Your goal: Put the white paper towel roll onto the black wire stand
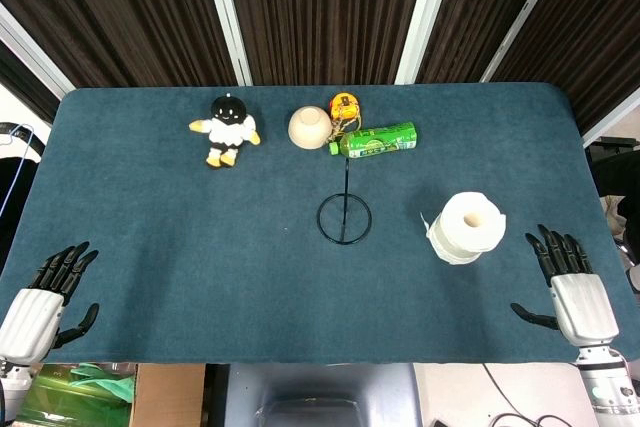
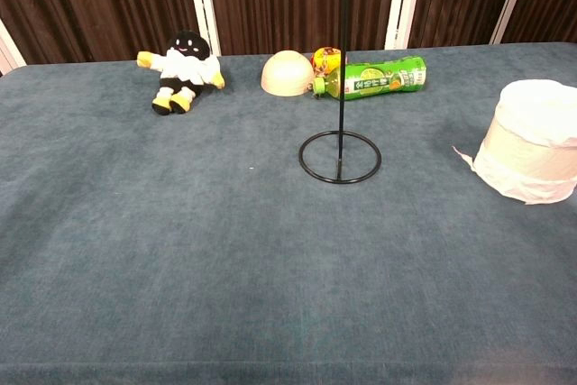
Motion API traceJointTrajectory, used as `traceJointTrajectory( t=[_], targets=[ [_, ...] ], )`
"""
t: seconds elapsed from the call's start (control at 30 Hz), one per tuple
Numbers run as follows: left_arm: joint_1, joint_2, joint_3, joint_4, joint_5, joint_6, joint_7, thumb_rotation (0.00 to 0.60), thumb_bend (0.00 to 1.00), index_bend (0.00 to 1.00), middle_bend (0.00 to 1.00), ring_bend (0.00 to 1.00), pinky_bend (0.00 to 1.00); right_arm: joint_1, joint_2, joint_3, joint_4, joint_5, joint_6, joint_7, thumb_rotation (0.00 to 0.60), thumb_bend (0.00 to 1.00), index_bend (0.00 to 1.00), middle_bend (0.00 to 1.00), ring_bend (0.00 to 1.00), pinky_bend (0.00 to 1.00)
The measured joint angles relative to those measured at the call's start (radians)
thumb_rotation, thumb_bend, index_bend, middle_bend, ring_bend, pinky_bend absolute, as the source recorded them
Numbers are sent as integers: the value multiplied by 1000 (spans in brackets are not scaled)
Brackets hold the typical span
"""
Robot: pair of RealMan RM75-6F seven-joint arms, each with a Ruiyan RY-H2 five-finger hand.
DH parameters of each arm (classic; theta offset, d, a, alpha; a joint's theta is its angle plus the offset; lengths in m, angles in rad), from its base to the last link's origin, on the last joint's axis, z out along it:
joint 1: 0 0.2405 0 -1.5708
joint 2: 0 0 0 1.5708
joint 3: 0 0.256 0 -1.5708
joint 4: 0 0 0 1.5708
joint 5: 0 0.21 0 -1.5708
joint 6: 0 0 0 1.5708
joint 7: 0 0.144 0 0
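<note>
The white paper towel roll point(image 1: 467, 227) point(image 2: 532, 142) stands upright on the blue table, right of centre, a loose sheet trailing at its left. The black wire stand point(image 1: 345, 215) point(image 2: 341, 146), a ring base with a thin upright rod, stands bare at the table's middle. My right hand point(image 1: 572, 282) hovers at the front right edge, fingers spread, holding nothing, a short way right of the roll. At the front left corner my left hand point(image 1: 45, 297) hovers open and empty. Neither hand shows in the chest view.
Along the back sit a black and white plush doll point(image 1: 227, 128) point(image 2: 180, 69), an overturned beige bowl point(image 1: 310, 127) point(image 2: 288, 73), a small orange toy point(image 1: 344, 107) and a green bottle point(image 1: 376, 139) point(image 2: 374, 77) lying on its side behind the stand.
</note>
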Motion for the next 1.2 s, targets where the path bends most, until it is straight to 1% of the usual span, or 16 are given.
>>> traceJointTrajectory(
  t=[0.17,0.27,0.37,0.6,0.67,0.8,1.1,1.2],
  targets=[
    [-2,-6,0,-1,-4,-4,12,600,437,0,0,0,105,18,1,10,21,14,-27,47,600,102,0,0,0,0],
    [-4,-7,0,1,-6,-4,11,600,437,0,0,0,105,42,-4,25,51,37,-68,92,600,102,0,0,0,0],
    [-4,-10,-4,4,-15,-6,14,600,437,0,0,0,105,79,-4,44,81,73,-144,137,600,102,0,0,0,0],
    [0,-13,-12,2,-32,2,32,600,437,0,0,0,105,208,-9,93,177,176,-400,234,600,100,0,0,0,0],
    [1,-13,-13,2,-32,7,31,600,437,0,0,0,105,245,-13,102,194,204,-468,250,600,98,0,0,0,0],
    [0,-13,-13,5,-32,4,32,600,436,0,0,0,104,305,-20,112,211,235,-566,286,600,92,0,0,0,0],
    [2,-8,-13,3,-38,5,28,600,437,0,0,0,105,381,-47,133,242,290,-664,303,600,92,0,0,0,0],
    [0,1,-5,-5,-35,-3,2,600,438,0,0,0,105,406,-52,136,250,313,-708,297,600,92,0,0,0,0]
  ],
)
